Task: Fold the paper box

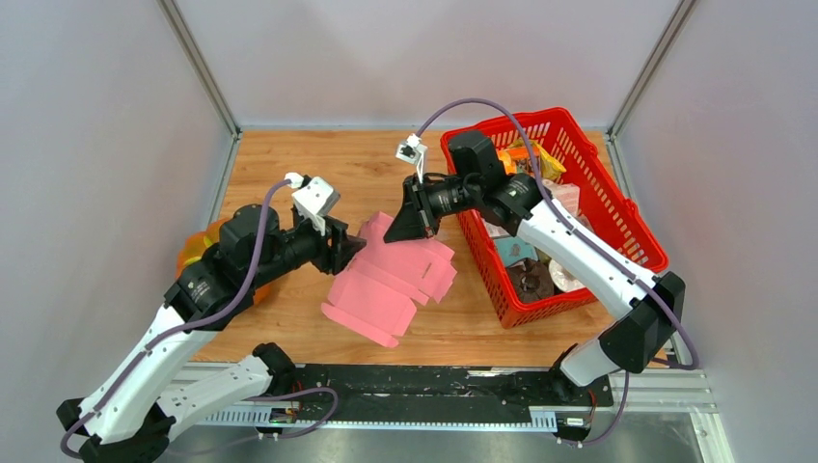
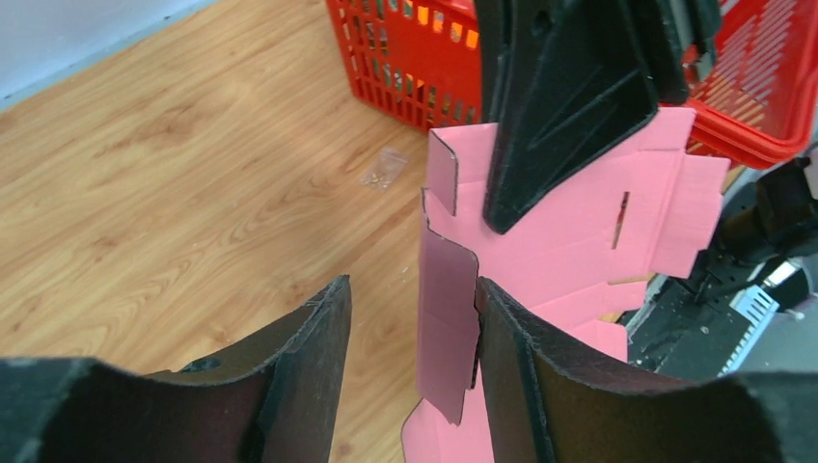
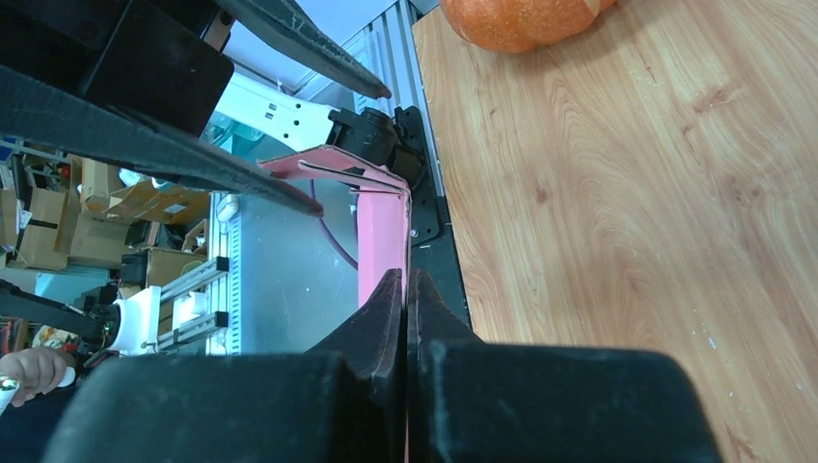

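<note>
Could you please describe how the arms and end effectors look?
The left arm and right arm have white link shells and black joints. A purple-grey cable runs along each to a white camera at the wrist. The left end effector and right end effector are matt black, each with two flat, tapering fingers.

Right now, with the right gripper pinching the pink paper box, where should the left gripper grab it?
Probably the upright side flap of the paper box, approached from the left arm's side. It stands on edge between the open left gripper's fingers, thin enough to pinch, and it sits apart from the right gripper's hold.
</note>
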You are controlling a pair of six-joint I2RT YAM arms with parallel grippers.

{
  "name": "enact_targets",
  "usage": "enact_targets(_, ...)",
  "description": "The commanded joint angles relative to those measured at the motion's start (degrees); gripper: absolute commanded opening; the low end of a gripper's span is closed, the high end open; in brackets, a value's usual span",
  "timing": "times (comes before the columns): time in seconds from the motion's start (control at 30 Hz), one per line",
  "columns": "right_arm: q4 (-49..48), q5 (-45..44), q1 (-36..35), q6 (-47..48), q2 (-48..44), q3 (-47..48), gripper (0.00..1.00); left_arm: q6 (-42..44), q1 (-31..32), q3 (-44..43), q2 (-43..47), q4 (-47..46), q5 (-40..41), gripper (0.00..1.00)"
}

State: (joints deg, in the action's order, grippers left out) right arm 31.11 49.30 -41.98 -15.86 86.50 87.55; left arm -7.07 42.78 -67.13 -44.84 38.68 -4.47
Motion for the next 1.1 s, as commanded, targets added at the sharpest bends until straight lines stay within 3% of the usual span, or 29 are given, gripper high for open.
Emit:
enact_targets(0.0, 1.9, -0.4, -0.7, 3.1, 0.6, 3.6, 0.0, 0.9, 0.4, 0.0, -0.5, -0.8, 3.9, 0.54)
enact_targets(0.17, 6.2, -1.2, -1.3, 8.2, 1.3, 5.2, 0.0, 1.2, 0.4, 1.3, -1.3, -1.6, 3.3, 0.34)
enact_targets(0.3, 7.4, -1.0, -1.4, 11.0, 1.0, 5.3, 0.0, 1.3, 0.4, 2.5, -2.1, -1.2, 2.3, 0.03)
enact_targets(0.33, 7.8, -1.1, -1.4, 11.5, 1.0, 5.3, 0.0, 1.1, 0.4, 3.1, -2.0, -1.5, 2.2, 0.01)
enact_targets(0.37, 8.1, -1.3, -1.4, 12.2, 1.0, 5.3, 0.01, 1.1, 0.4, 3.6, -2.0, -2.1, 2.2, 0.0)
enact_targets(0.43, 9.2, -5.1, -1.3, 12.0, 1.4, 5.6, 0.14, 0.4, 0.4, 5.3, -1.1, -2.7, 3.4, 0.0)
enact_targets(0.47, 9.6, -7.3, -1.3, 11.4, 1.7, 5.8, 0.29, 0.1, 0.4, 5.9, -0.9, -3.6, 3.9, 0.0)
enact_targets(0.57, 9.8, -19.7, -1.3, 5.1, 1.6, 5.2, 0.53, -0.9, 0.4, 9.2, 0.9, -6.4, 7.0, 0.0)
enact_targets(0.67, 11.0, -29.6, -1.3, -2.8, 0.6, 5.0, 0.65, -1.6, 0.4, 12.8, 2.6, -9.4, 8.2, 0.0)
enact_targets(0.8, 13.9, -43.5, -0.5, -17.4, -2.2, 4.7, 0.7, -2.8, 0.4, 15.8, 3.9, -10.2, 11.7, 0.0)
enact_targets(0.83, 13.2, -45.2, -0.4, -25.2, -3.1, 3.8, 0.76, -2.7, 0.4, 16.4, 4.2, -10.5, 12.1, 0.0)
enact_targets(0.87, 11.9, -45.7, -0.3, -27.7, -4.0, 2.3, 0.84, -2.6, 0.4, 17.3, 4.5, -11.6, 12.9, 0.0)
enact_targets(1.07, 3.2, -45.2, 0.2, -51.3, -6.4, -5.2, 0.84, -1.2, 0.4, 25.9, 10.0, -19.6, 12.8, 0.0)
